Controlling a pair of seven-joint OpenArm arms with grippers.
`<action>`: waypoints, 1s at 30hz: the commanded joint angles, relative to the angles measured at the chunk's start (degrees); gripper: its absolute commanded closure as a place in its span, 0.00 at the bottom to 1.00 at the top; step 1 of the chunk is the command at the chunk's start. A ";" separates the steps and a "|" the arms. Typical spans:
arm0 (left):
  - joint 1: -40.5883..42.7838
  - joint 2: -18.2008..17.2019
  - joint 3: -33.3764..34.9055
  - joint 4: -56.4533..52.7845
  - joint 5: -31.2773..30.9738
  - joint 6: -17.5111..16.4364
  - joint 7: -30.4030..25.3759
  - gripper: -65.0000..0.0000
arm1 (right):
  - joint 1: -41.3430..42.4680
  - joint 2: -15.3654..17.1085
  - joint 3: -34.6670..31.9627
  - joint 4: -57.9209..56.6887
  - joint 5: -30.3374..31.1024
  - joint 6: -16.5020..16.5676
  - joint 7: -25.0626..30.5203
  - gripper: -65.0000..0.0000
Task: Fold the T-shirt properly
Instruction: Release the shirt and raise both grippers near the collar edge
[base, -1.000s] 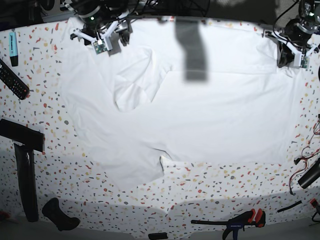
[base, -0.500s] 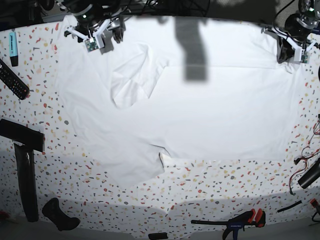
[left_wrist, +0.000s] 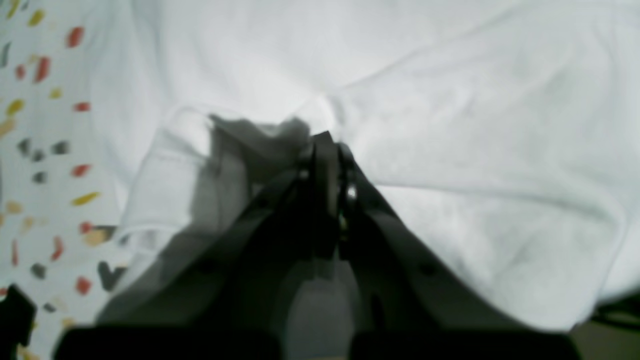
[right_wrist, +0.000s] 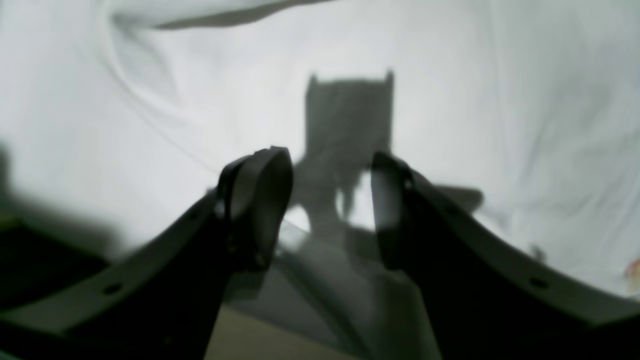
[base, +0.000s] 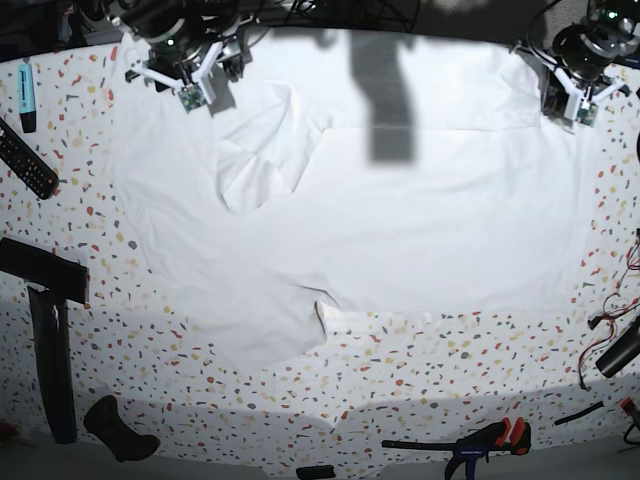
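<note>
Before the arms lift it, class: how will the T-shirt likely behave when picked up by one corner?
The T-shirt will probably drape and sag rather than hold its shape: it lies in soft creases, with one sleeve already folded over. It looks thin and light, so it should drag easily across the table. The left end effector pinches a bunched edge, which suggests the cloth gathers readily.

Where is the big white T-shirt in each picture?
Base: the T-shirt is spread across the middle of the speckled table.
Left wrist: fills the picture; the left gripper pinches a fold.
Right wrist: fills the background behind the right gripper.
Shared landmark: the white cloth itself.
</note>
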 joint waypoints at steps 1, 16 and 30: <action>0.61 -0.44 0.22 1.20 0.00 -1.09 1.25 1.00 | 0.50 0.26 0.13 2.67 0.09 -0.02 0.85 0.54; 0.33 -0.52 0.22 4.61 10.29 6.45 -1.79 1.00 | 5.81 0.26 0.13 9.03 0.11 -0.02 -4.66 0.54; -0.02 -3.30 0.22 1.33 25.73 6.67 -8.17 1.00 | 5.81 0.28 0.13 9.03 0.09 -0.02 -4.55 0.54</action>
